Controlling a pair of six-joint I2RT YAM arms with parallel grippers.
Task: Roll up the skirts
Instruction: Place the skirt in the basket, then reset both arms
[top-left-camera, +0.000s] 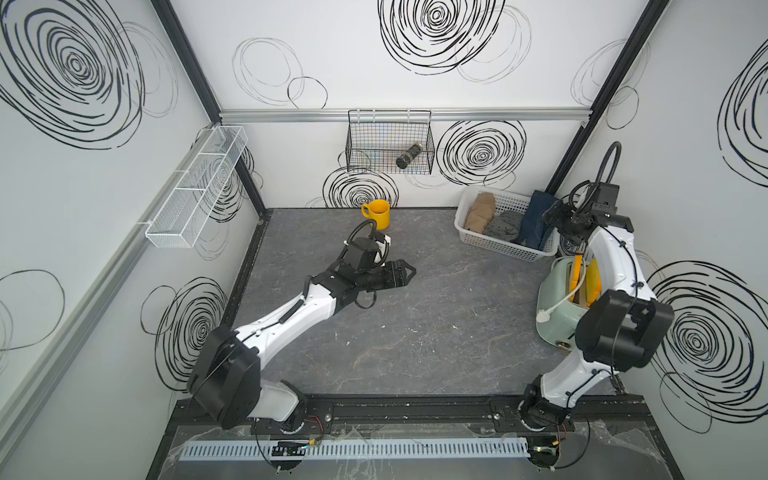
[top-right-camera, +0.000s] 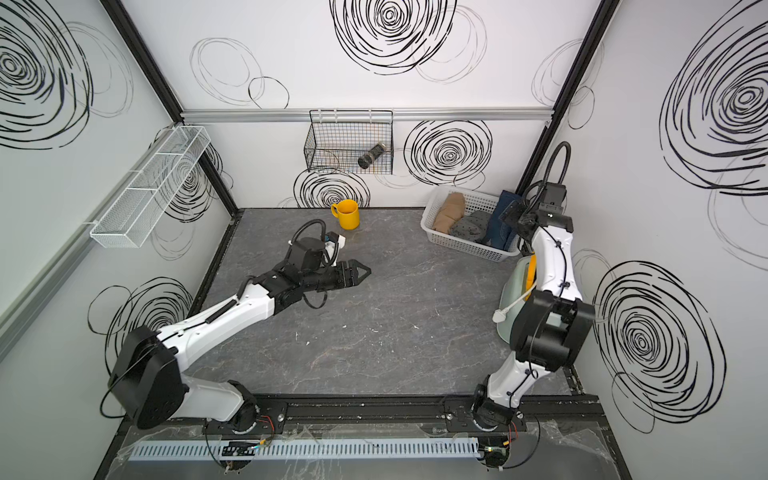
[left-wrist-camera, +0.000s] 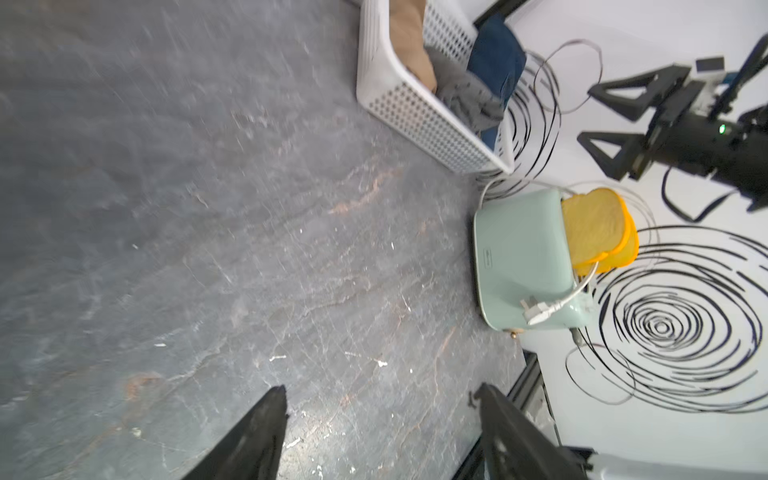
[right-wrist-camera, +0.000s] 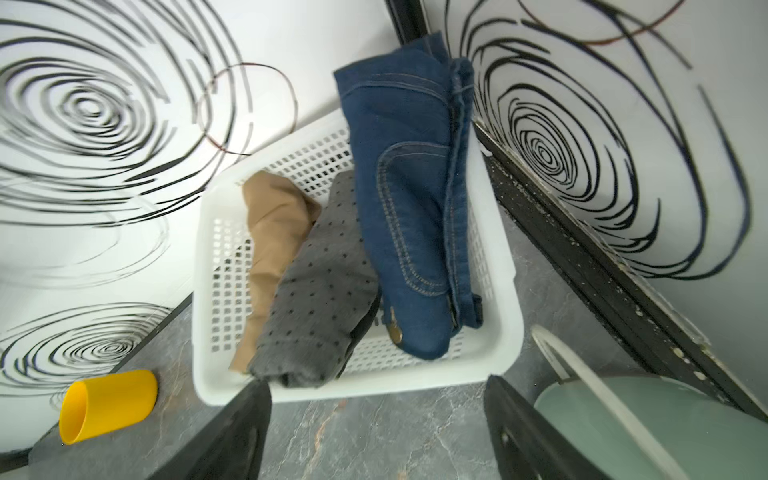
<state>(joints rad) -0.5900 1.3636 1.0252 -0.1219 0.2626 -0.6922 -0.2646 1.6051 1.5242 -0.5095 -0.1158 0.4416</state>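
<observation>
Three rolled skirts lie in a white basket (top-left-camera: 498, 246) at the table's back right corner. The tan skirt (right-wrist-camera: 276, 232) is on one side and the grey dotted skirt (right-wrist-camera: 324, 291) in the middle. The blue denim skirt (right-wrist-camera: 407, 187) leans up over the far rim towards the wall. All three show in both top views, the denim one (top-left-camera: 536, 220) nearest my right arm. My right gripper (right-wrist-camera: 376, 386) hangs open just outside the basket's near rim, with nothing between its fingers. My left gripper (left-wrist-camera: 380, 392) is open over bare table near the middle (top-left-camera: 409, 272), away from the basket.
A yellow mug (top-left-camera: 378, 214) stands at the back centre. A mint toaster (top-left-camera: 557, 307) with bread slices and a loose cord sits under my right arm, beside the basket. A black wire basket (top-left-camera: 390, 141) hangs on the back wall and a white mesh shelf (top-left-camera: 195, 187) on the left wall.
</observation>
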